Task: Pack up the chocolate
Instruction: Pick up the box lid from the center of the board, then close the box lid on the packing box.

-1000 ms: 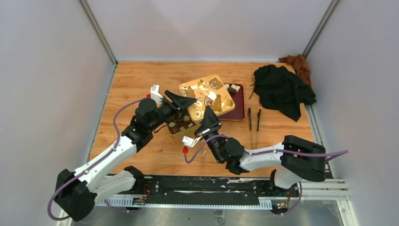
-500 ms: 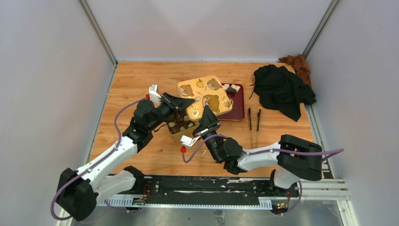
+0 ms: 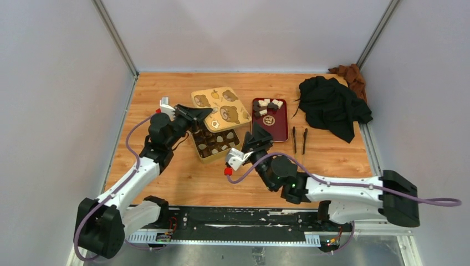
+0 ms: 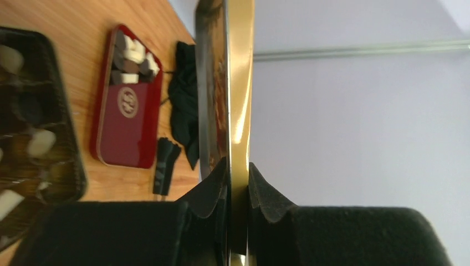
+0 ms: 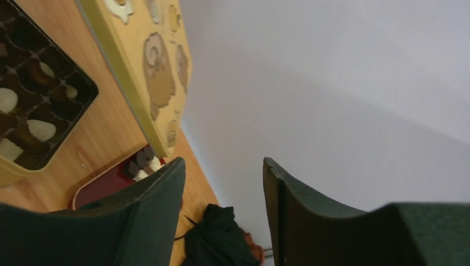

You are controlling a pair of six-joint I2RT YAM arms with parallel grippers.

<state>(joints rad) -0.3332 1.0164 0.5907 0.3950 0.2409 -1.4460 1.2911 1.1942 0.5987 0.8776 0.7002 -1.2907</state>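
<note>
Holding the gold lid (image 3: 220,105): my left gripper (image 4: 237,172) is pinched hard on one edge of it, and the lid is held up in the air over the far part of the gold tin (image 3: 215,143).
Right gripper (image 5: 221,163): the jaws are partly apart with nothing between them, hovering just right of the tin.
Chocolate (image 3: 269,104): a cluster of white and dark chunks lies at the far end of the red tray (image 3: 270,127), right of the tin. More chunks sit in some of the tin's brown compartments, and others look unfilled.
Tongs (image 3: 299,141): a black pair on the table, right of the tin and past the tray.
Step in hand: I judge this to be the lid being kept off the tin so filling can go on (packing looks only part done).
Next move: I would park the lid well clear of the tin, then send the free gripper to the tray for one chunk. The pieces are small, so it calls for a narrow, well-centred pinch.
</note>
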